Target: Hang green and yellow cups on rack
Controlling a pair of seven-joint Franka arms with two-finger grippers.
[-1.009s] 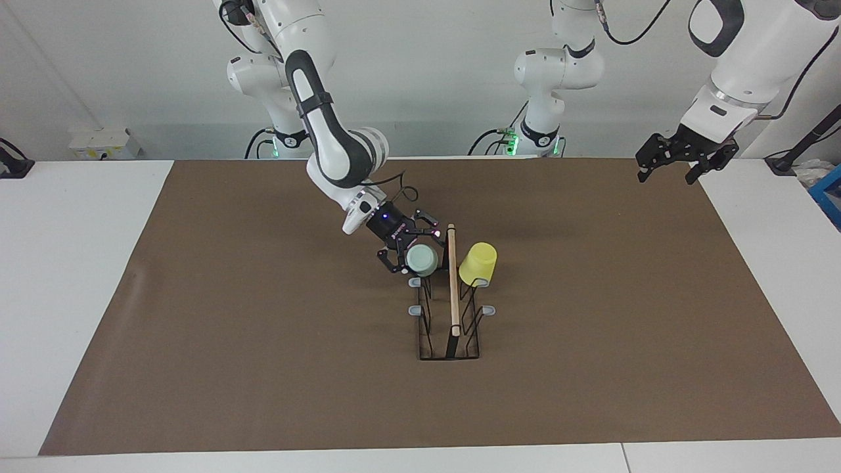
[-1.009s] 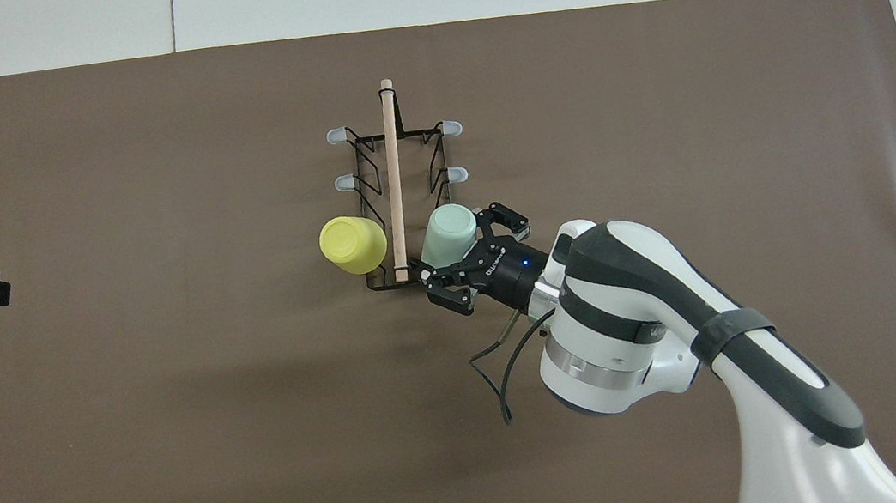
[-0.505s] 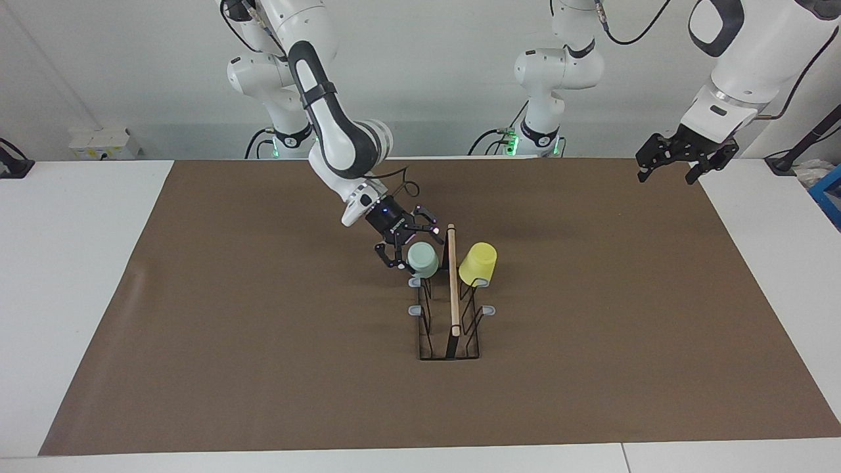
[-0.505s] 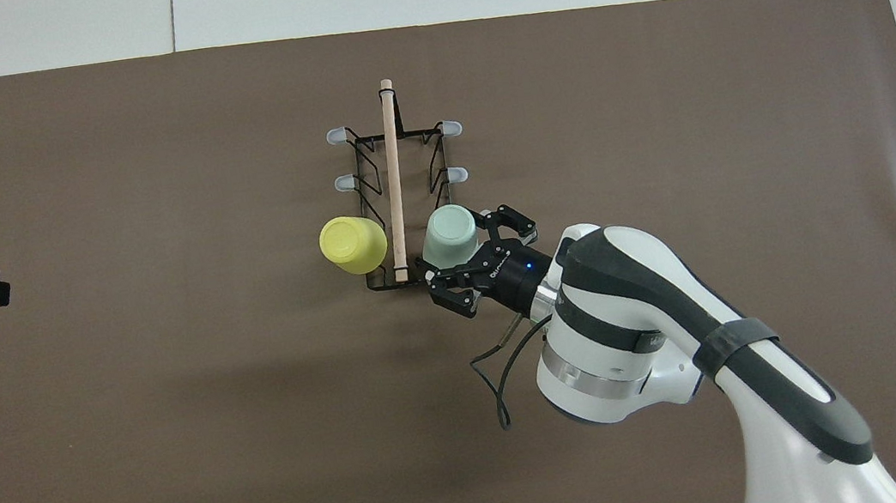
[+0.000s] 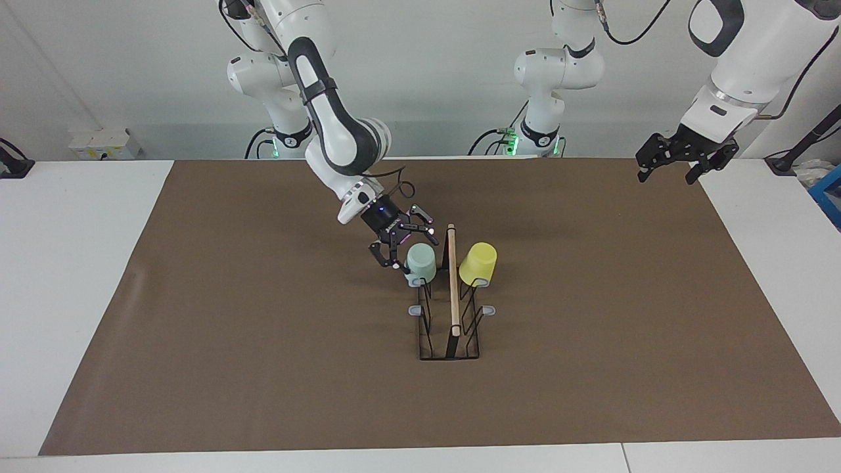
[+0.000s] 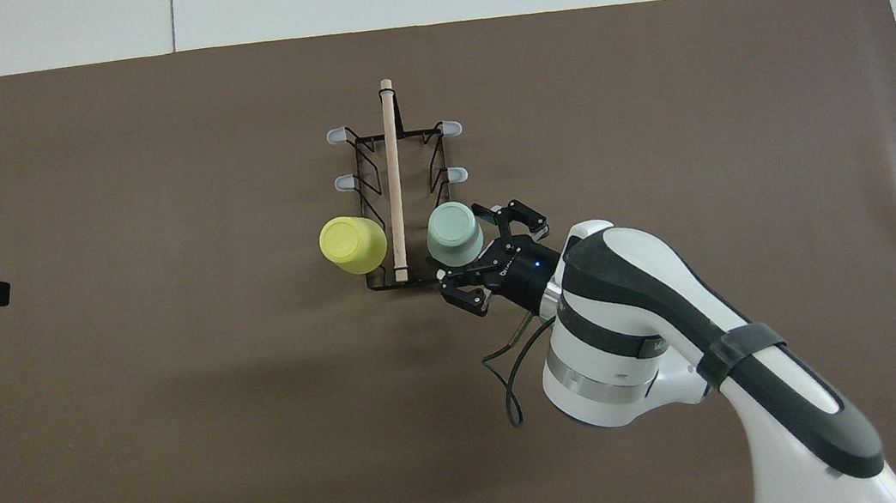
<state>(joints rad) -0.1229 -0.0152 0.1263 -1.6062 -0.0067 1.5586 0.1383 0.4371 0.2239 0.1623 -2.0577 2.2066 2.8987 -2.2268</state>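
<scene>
two cups: one green cup (image 5: 421, 261) near the middle of the frame, one yellow cup (image 5: 478, 263) just to its right in the facing view. one rack (image 5: 449, 328) at the centre, with one wooden bar (image 5: 452, 282) along its top. four bare grey-tipped pegs show, two on each side of the bar, for example one peg (image 5: 416, 310) at the rack's left in the facing view. one brown mat (image 5: 263, 368) covering most of the frame. two arms, each with one gripper: the right gripper (image 5: 406, 244) at centre, the left gripper (image 5: 683, 157) at upper right.
</scene>
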